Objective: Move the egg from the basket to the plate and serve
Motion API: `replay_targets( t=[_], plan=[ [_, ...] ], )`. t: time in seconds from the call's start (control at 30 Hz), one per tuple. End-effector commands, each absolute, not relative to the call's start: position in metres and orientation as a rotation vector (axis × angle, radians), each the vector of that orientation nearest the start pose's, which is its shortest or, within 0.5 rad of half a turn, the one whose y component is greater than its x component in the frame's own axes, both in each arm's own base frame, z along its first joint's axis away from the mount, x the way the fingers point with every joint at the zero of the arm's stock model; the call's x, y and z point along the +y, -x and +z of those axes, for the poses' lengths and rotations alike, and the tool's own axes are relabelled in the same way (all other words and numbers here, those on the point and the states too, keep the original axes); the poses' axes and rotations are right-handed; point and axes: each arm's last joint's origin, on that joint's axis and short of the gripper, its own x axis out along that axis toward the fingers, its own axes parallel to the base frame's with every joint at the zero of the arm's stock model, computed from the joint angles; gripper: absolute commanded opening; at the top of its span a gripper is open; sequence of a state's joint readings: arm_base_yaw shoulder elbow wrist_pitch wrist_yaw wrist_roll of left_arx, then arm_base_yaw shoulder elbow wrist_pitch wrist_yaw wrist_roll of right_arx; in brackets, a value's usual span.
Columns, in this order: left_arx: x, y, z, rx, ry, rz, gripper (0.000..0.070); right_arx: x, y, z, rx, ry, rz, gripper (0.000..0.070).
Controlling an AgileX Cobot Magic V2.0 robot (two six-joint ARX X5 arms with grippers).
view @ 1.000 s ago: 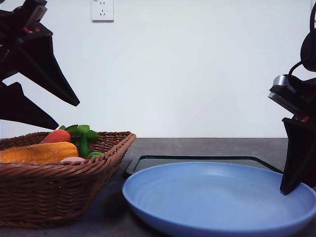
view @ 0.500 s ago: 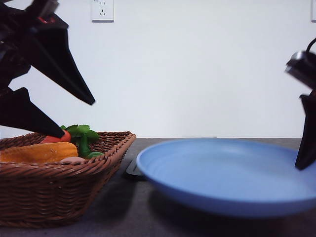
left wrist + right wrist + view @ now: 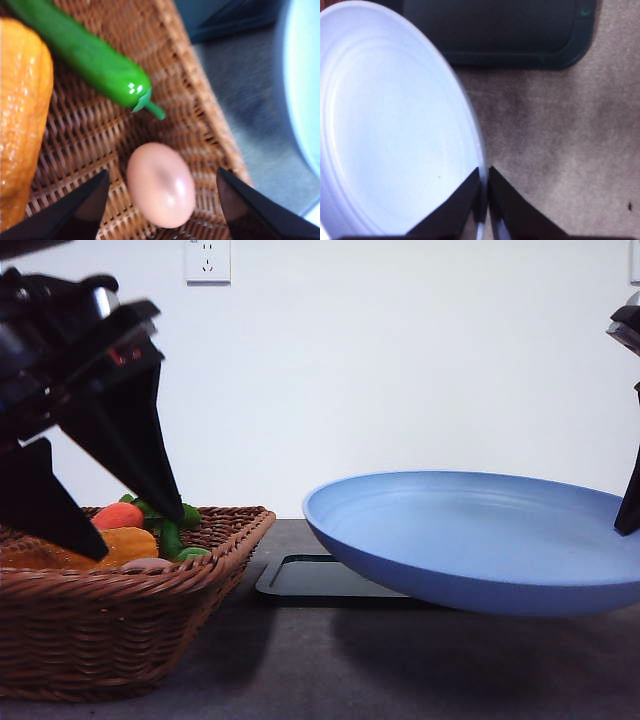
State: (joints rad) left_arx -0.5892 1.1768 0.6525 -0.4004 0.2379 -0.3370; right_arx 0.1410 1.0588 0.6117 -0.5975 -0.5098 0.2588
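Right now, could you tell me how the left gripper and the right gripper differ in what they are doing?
The left gripper is open, its fingers apart on either side of the egg in the basket; the right gripper is shut on the plate rim. The left holds nothing, while the right carries the plate, lifted off the table. Both have dark, pointed fingers.

Dark grey table [image 3: 300, 670], two things resting on it.
Wicker basket [image 3: 120, 625] sits on the left side; flat black tray [image 3: 315, 578] lies just right of it, toward the back, near but not clearly touching. Blue plate [image 3: 480, 540] is off the surface, casting a shadow on bare tabletop below. Matte, slightly mottled top in the right wrist view.
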Motion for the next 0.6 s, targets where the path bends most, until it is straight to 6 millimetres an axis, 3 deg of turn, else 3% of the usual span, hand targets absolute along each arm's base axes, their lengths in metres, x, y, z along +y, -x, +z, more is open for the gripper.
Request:
replay_targets(
  t=[0.0, 0.4, 0.57],
  plan=[
    [-0.132, -0.181, 0.199, 1.063, 0.124, -0.598, 0.0441, 0.040, -0.182, 0.203, 1.117, -0.426, 0.457, 0.0000],
    [-0.139, -0.190, 0.174, 1.157, 0.090, -0.577, 0.0433, 0.040, -0.181, 0.203, 1.123, -0.420, 0.459, 0.0000],
    [-0.139, -0.190, 0.174, 1.159, 0.090, -0.576, 0.0315, 0.040, -0.181, 0.203, 1.122, -0.419, 0.460, 0.0000]
  ],
)
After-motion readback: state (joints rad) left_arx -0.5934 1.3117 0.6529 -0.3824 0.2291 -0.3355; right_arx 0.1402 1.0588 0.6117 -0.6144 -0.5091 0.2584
